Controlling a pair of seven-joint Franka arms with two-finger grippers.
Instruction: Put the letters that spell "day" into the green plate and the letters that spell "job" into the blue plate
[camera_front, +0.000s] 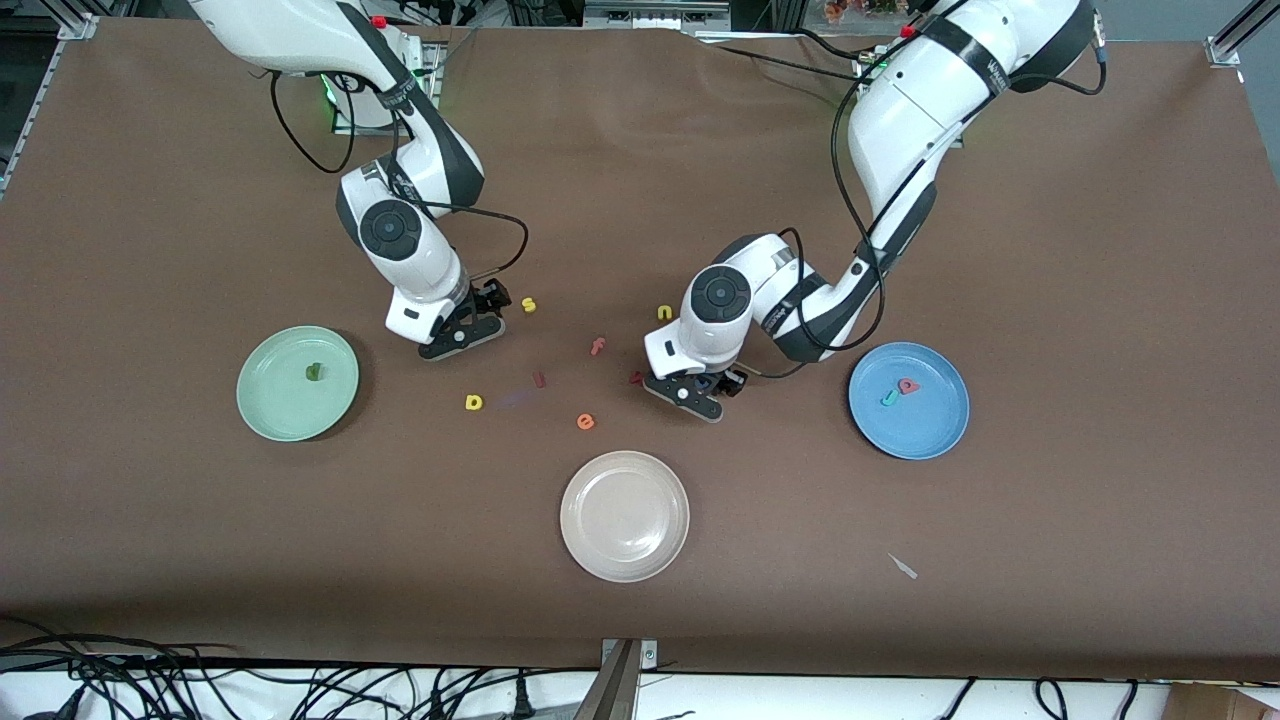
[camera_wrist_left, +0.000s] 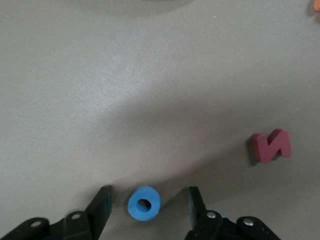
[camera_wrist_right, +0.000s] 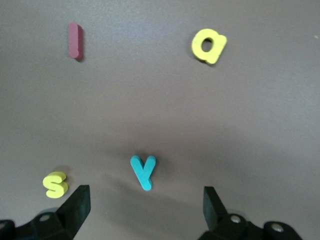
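My left gripper (camera_front: 698, 388) is down at the table in the middle, open, with the blue o (camera_wrist_left: 144, 203) lying between its fingers (camera_wrist_left: 102, 206) and a gap on each side. My right gripper (camera_front: 465, 326) hangs open low over the table beside the green plate (camera_front: 262, 410), with the teal y (camera_wrist_right: 143, 171) just ahead of its jaws. The yellow a (camera_front: 474, 402) (camera_wrist_right: 208, 45) lies nearer the camera. The dark green d (camera_front: 314, 372) sits in the green plate. The teal j (camera_front: 889, 398) and red b (camera_front: 907, 385) lie in the blue plate (camera_front: 935, 430).
A cream-white plate (camera_front: 624, 515) lies near the front camera. Loose letters lie about the middle: yellow s (camera_front: 528, 305), yellow n (camera_front: 664, 312), orange-red f (camera_front: 598, 346), orange e (camera_front: 585, 421), a dark red l (camera_front: 539, 379) and a dark red letter (camera_wrist_left: 271, 146) beside my left gripper.
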